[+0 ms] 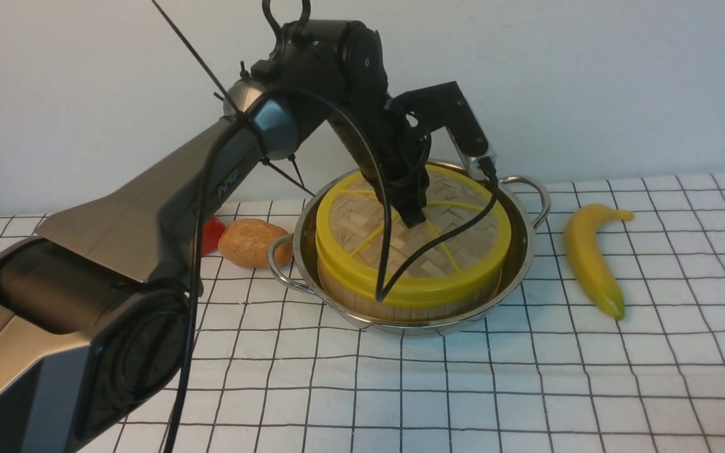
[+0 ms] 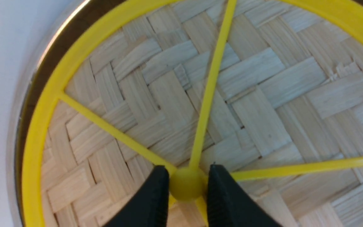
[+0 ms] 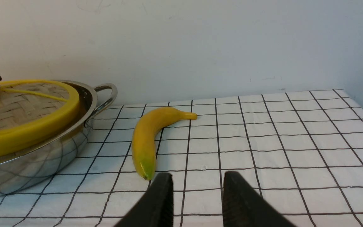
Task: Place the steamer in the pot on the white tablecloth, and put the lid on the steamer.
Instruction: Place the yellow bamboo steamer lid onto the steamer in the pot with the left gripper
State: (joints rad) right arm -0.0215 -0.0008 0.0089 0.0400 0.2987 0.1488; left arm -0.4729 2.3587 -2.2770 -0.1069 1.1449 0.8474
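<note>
Jaws, left: flank hub [image 2: 186, 186] of lid [image 2: 263, 94]; front view hides hub.

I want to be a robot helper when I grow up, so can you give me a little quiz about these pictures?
1. True or false: the lid lies beside the pot.
2. Fill in: the banana lies to the robot's ____ of the pot.
3. What sits between the left gripper's fingers? A the lid's yellow hub; B the banana; C a pot handle.

Key: 1 false, the lid is on the steamer, which is in the pot. 2 right. 3 A.
</note>
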